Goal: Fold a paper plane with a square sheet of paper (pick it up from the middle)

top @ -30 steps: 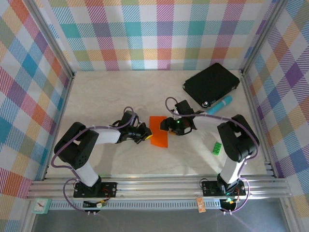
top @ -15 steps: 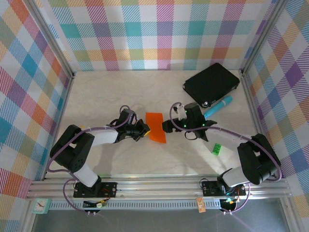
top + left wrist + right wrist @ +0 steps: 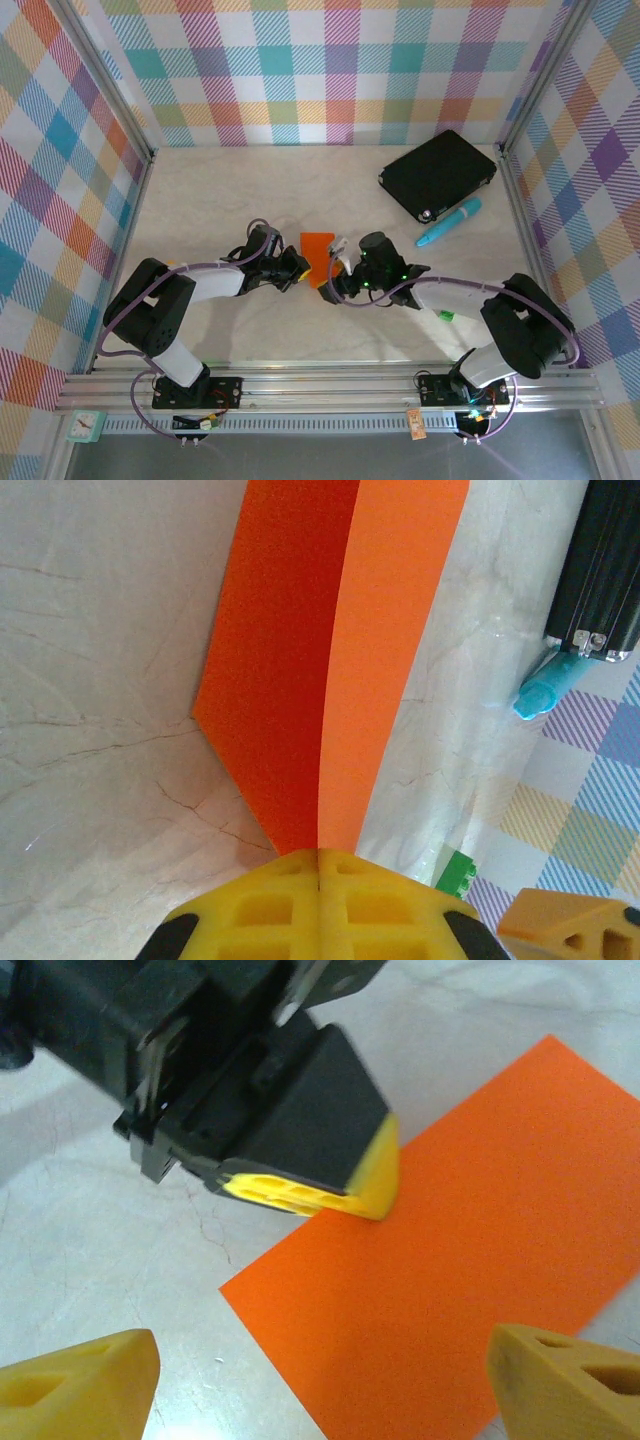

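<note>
The square sheet of paper [image 3: 318, 252], bright orange, lies at mid-table creased down its middle. In the left wrist view the sheet [image 3: 330, 650] rises in a centre ridge, darker on the left panel and lighter on the right. My left gripper [image 3: 297, 268] is shut on the sheet's left edge, and its yellow fingertips [image 3: 318, 858] meet right at the ridge. My right gripper [image 3: 337, 282] hovers open over the sheet's near right end. Seen from the right wrist, its fingertips [image 3: 325, 1385] straddle the sheet [image 3: 450, 1290], with nothing between them.
A black rectangular pad [image 3: 437, 174] lies at the back right with a blue marker [image 3: 449, 221] beside it. A small green block [image 3: 447, 316] peeks out by the right forearm. Checked walls and metal rails close in the table on three sides.
My right gripper has swung from the sheet's right side down and left to its near end, with wider jaws. The sheet has shifted slightly toward the back. The left gripper stays shut.
</note>
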### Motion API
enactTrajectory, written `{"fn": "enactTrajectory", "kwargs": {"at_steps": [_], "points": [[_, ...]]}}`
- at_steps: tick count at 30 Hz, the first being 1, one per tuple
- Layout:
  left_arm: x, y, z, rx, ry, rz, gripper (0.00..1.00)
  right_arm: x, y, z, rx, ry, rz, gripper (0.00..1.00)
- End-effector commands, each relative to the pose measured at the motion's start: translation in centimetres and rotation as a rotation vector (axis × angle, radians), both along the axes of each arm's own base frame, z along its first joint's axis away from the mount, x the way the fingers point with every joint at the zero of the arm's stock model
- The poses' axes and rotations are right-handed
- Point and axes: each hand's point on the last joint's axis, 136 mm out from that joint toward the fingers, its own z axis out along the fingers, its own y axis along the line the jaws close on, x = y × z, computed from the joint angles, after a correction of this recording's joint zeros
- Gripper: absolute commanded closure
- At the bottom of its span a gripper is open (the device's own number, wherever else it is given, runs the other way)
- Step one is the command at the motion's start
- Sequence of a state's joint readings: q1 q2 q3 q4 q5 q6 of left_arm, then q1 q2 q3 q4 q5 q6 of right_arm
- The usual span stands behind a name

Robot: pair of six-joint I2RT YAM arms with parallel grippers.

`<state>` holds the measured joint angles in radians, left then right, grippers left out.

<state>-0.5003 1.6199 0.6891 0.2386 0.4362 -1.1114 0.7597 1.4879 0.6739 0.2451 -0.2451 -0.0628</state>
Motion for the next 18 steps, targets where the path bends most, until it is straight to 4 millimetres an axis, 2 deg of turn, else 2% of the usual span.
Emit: {"fn": "enactTrajectory", "kwargs": {"at_steps": [1,9,13,17,18], "points": [[0.4,0.1,0.4,-0.019,0.006,0.02,1.0,-0.1,1.0,-0.8,-0.032,-0.094,0.075,0.18],[0.3,0.2,0.0,-0.015,0.014,0.025,1.0,0.4,2.0,-3.1,-0.043,-0.135,0.087,0.22],[0.3,0.2,-0.1,-0.015,0.016,0.024,1.0,1.0,1.9,-4.1,-0.07,-0.172,0.071,0.28],[0.3,0.2,-0.1,-0.016,0.018,0.022,1.0,1.8,1.3,-4.0,-0.073,-0.277,0.023,0.33],[0.3,0.2,-0.2,-0.016,0.019,0.022,1.0,2.2,1.4,-3.4,-0.055,-0.308,0.01,0.35]]}}
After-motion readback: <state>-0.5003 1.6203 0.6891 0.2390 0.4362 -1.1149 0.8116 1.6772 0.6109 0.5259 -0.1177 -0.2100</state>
